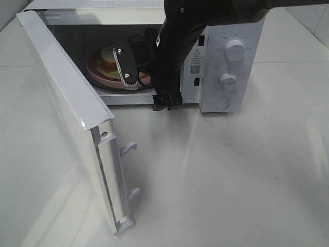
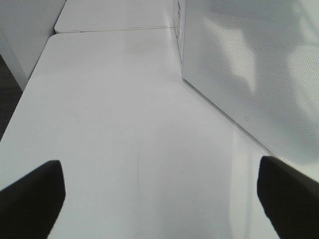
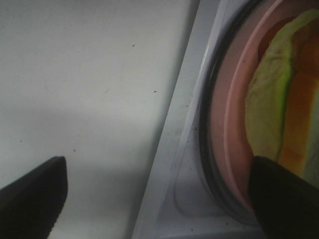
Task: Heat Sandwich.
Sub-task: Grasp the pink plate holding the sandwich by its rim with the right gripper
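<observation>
The sandwich (image 1: 109, 56) rests inside the microwave (image 1: 241, 64), so our right tool (image 3: 159, 199) gapes empty; our left tool (image 2: 159, 199), wide and empty, hovers by the door (image 1: 67, 103), likely to close it.

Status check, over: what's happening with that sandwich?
Left gripper open over table. Right gripper open at microwave mouth. Sandwich on pink plate inside. Door open, right arm in doorway.

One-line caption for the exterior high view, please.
Open right hand at the open microwave, sandwich on pink plate inside.
</observation>
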